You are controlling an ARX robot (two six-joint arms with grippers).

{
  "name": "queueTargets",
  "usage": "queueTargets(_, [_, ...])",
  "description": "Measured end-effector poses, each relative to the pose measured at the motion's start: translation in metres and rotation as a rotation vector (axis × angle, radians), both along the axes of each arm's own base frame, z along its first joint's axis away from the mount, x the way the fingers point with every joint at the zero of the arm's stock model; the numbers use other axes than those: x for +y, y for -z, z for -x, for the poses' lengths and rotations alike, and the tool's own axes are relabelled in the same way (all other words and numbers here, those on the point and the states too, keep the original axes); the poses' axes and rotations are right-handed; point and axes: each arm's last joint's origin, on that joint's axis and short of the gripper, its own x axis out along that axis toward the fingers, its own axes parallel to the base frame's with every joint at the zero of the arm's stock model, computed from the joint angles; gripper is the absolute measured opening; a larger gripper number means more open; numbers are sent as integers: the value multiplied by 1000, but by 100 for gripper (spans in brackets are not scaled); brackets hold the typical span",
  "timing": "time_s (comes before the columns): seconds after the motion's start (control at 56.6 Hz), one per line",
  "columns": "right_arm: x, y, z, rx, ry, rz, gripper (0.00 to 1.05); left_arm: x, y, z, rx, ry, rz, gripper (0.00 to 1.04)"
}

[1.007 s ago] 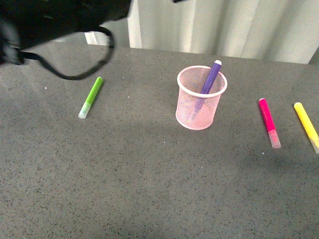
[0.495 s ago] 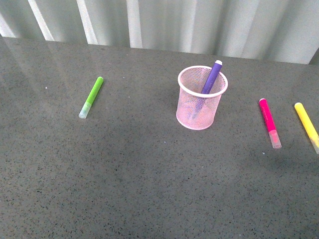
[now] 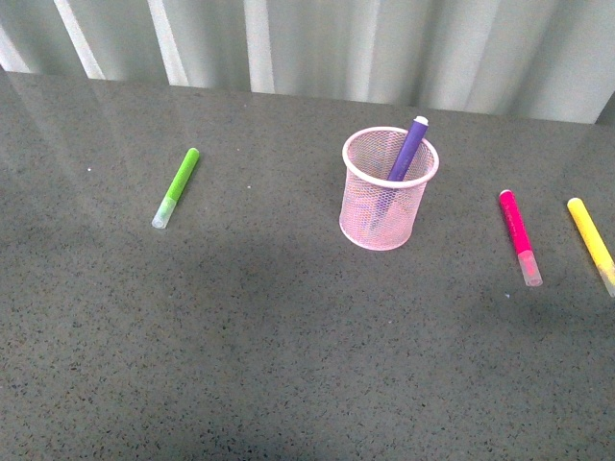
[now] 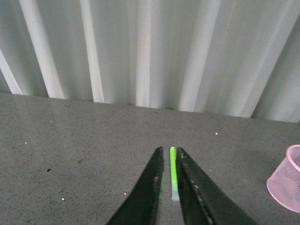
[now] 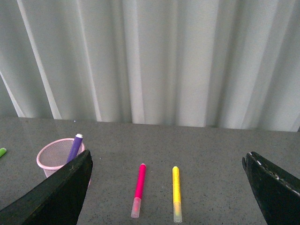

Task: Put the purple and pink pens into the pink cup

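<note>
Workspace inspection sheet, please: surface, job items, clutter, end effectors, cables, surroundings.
Surface: dark speckled table.
Job's things: purple pen leans inside the upright pink cup; pink pen lies flat on the table to the cup's right, not in it.
Clutter: green marker lies left of the cup; yellow marker lies beside the pink pen, further right.
Grippers: left end effector narrowly open, empty; right end effector wide open, empty.
Cables: nothing seen.
Surroundings: pale pleated curtain behind the table.

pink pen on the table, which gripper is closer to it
right, judging by the wrist views. the pink pen lies ahead of the right gripper, within its open jaws' span. the left gripper faces the green pen, on the pink cup's far side.
</note>
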Motion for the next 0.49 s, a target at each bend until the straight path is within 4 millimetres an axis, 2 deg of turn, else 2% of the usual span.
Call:
queueTargets(0.177, [0, 0, 0, 0, 0, 0, 98, 0, 4, 13, 3, -3, -8, 4])
queueTargets(0.3, [0, 0, 0, 0, 0, 0, 98, 0, 15, 23, 7, -3, -10, 4])
queueTargets(0.495, [0, 0, 0, 0, 0, 0, 98, 0, 8, 34, -20, -3, -10, 4])
